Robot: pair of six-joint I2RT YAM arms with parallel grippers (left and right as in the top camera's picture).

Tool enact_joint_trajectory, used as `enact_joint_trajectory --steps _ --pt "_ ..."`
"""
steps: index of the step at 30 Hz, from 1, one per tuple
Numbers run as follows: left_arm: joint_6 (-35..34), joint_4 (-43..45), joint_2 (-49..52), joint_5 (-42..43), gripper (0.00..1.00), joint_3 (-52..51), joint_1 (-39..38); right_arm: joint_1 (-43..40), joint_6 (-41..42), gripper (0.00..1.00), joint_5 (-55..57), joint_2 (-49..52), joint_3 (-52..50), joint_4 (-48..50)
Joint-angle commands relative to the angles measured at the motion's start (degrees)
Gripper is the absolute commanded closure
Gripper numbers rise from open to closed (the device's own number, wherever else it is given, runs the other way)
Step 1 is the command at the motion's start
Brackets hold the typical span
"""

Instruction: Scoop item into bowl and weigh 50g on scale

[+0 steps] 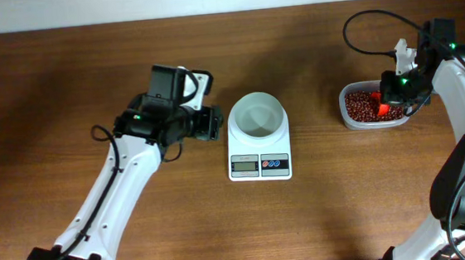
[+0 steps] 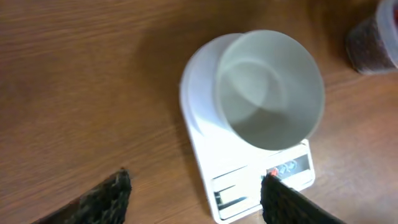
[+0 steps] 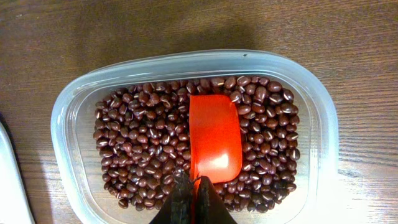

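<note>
Right end effector — tight on scoop

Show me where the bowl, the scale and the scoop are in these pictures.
bowl (image 1: pixel 256 116): overhead view, on its bare inside floor.
scale (image 1: pixel 245 167): overhead view, on its grey display.
scoop (image 3: pixel 214 134): right wrist view, on the middle of its orange-red cup.

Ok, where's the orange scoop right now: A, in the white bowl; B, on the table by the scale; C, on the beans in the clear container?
C: the orange scoop lies on the beans in the clear container, right gripper shut on its handle.
</note>
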Motion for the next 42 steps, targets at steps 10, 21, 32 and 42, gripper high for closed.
enact_joint_trajectory --steps 10,21,32,42 --pt "1.29 1.42 0.31 -3.06 1.0 0.44 -7.45 -0.02 0.31 0.96 -2.32 -0.02 1.6 -0.76" --pt "1.31 1.46 0.31 -5.42 1.0 0.44 -7.45 0.0 0.37 0.96 4.79 -0.07 9.01 -10.84" --pt "5.22 1.46 0.63 -3.82 1.0 0.33 -10.05 -0.02 0.17 0.91 5.4 -0.04 8.83 -11.23" --pt "25.03 -4.72 4.72 -3.89 0.02 0.09 -25.73 -0.02 0.2 0.01 5.38 -0.04 8.81 -11.23"
